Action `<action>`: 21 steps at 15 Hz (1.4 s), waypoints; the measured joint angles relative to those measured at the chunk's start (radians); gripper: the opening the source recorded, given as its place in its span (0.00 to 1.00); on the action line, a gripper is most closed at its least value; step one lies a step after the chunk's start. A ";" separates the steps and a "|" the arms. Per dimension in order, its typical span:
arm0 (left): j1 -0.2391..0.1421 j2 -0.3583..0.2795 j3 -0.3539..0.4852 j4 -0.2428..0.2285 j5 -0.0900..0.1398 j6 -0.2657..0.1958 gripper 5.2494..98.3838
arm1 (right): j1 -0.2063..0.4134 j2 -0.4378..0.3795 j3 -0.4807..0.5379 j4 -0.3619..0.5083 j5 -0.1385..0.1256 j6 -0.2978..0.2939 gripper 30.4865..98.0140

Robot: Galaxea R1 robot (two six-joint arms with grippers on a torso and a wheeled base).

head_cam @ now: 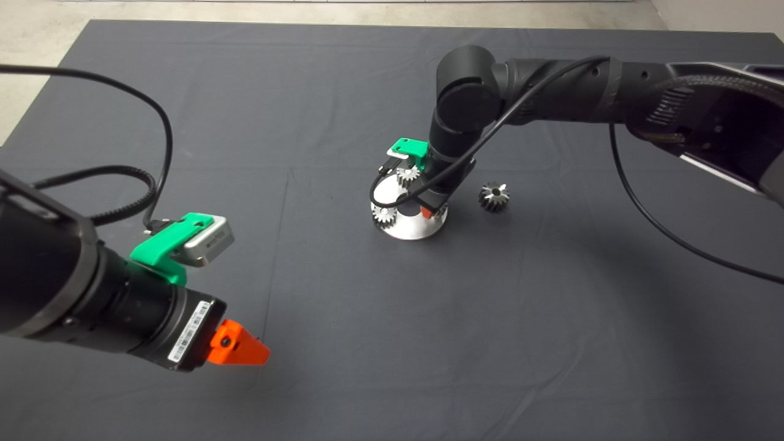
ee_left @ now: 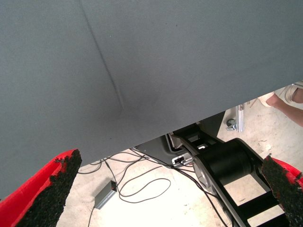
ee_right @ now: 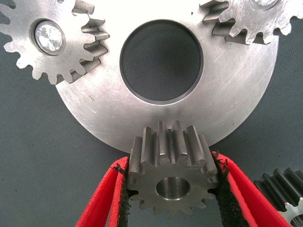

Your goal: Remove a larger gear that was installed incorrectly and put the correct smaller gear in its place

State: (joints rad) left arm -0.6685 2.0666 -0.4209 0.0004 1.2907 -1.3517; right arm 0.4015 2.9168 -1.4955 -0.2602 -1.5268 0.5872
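Observation:
My right gripper (head_cam: 429, 211) (ee_right: 171, 161) is shut on the smaller gear (ee_right: 173, 175), a grey flat-faced gear with short teeth and a round centre hole. It holds the gear at the near rim of the round steel plate (head_cam: 409, 229) (ee_right: 236, 109); whether the gear touches the plate is unclear. In the head view the gripper hides this gear. The larger gear (head_cam: 494, 196), cone-like with bright tapering teeth, lies loose on the mat right of the plate; its toothed edge (ee_right: 284, 189) shows beside my right finger. My left gripper (head_cam: 245, 350) (ee_left: 165, 189) hangs open over the mat's lower left.
Two light-silver flat gears (head_cam: 407, 176) (head_cam: 384, 214) sit on the plate, which has a large round centre hole (ee_right: 162, 60). The left wrist view looks past the mat's edge (ee_left: 189, 125) to floor, cables and a person's leg (ee_left: 289, 101).

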 measured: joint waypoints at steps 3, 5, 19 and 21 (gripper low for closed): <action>0.000 0.000 0.000 0.000 0.000 0.000 1.00 | 0.000 -0.002 0.000 -0.003 0.000 -0.003 0.13; 0.000 0.000 0.000 0.000 0.000 0.000 1.00 | 0.000 -0.006 -0.001 -0.007 0.000 -0.003 0.13; 0.000 0.000 0.000 0.000 0.000 0.000 1.00 | -0.002 -0.008 -0.001 -0.017 0.000 -0.014 0.13; 0.000 0.000 0.000 0.000 0.000 0.000 1.00 | -0.003 -0.008 -0.001 -0.018 0.000 -0.014 0.13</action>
State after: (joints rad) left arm -0.6685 2.0666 -0.4209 0.0004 1.2906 -1.3517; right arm 0.3987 2.9089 -1.4962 -0.2785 -1.5272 0.5728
